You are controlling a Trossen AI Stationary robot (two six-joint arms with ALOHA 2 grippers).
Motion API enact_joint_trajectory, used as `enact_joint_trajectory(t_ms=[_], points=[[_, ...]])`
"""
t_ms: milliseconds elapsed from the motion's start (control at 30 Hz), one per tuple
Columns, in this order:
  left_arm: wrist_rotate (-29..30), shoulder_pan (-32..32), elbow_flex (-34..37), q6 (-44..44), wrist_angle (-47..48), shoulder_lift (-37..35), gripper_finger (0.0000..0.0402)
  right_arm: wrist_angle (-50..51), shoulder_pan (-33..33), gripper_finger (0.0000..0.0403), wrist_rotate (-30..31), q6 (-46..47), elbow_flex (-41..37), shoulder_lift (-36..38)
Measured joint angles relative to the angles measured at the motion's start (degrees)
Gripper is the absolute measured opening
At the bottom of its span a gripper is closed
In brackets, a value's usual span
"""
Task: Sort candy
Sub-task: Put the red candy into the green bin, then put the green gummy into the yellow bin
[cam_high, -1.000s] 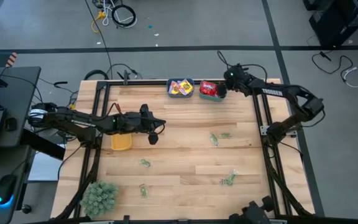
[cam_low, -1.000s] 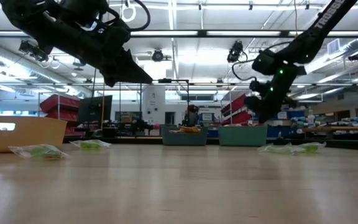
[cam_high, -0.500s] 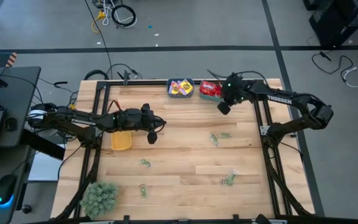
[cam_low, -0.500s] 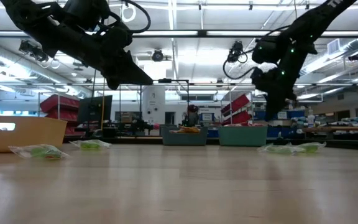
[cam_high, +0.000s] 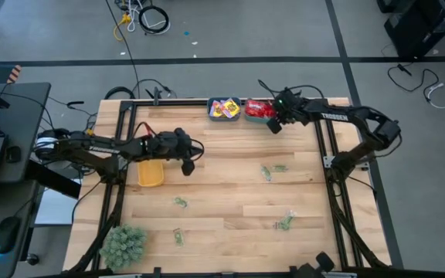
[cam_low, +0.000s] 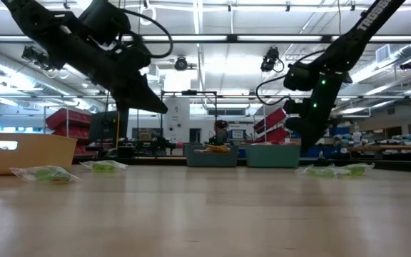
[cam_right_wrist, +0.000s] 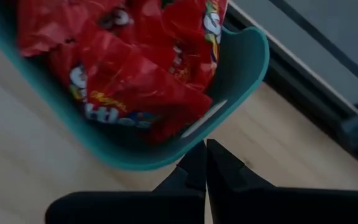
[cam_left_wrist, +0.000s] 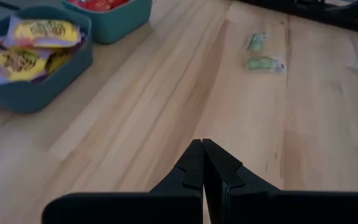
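The right gripper hangs just beside the teal bin of red packets at the far edge of the worktop, its fingers pressed together and holding nothing. The wrappers show white lettering that reads in part "ttles", with small coloured dots; more than that cannot be made out. Next to it stands a second teal bin with yellow packets bearing dark print too blurred to read. The left gripper hovers over the left-middle of the worktop, beside a yellow bin, its fingers likewise shut tight and empty. Pale green pieces lie loose on the wood: a pair near the middle right, others toward the near side and near left. White letters on the right arm's link read "TROSSEN". A green fuzzy plant ball sits at the near-left corner.
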State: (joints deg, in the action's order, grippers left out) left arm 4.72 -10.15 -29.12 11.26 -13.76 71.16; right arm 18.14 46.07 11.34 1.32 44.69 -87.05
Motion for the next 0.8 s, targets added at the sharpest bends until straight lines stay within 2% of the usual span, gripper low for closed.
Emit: enact_joint_trajectory(t_ms=[133,367,633,800], points=[[-2.5,-1.7,-0.3,1.0,2.9,0.0,0.0000,-3.4,0.6,0.0000,-0.2,-2.0,0.0,-1.8],[-2.3,-2.6,-6.1,0.8,16.9,0.0,0.0000,-6.9,0.6,0.0000,-0.9,-4.9,0.0,0.0],[-4.7,-1.8,-11.6,-4.6,38.0,0.4,0.0004,-2.0,-1.1,0.0012,0.7,-5.0,0.0,12.4],[-4.4,-1.1,-11.8,-8.9,45.4,0.4,0.0034,-0.5,-5.2,0.0023,0.7,-4.3,0.0,19.4]])
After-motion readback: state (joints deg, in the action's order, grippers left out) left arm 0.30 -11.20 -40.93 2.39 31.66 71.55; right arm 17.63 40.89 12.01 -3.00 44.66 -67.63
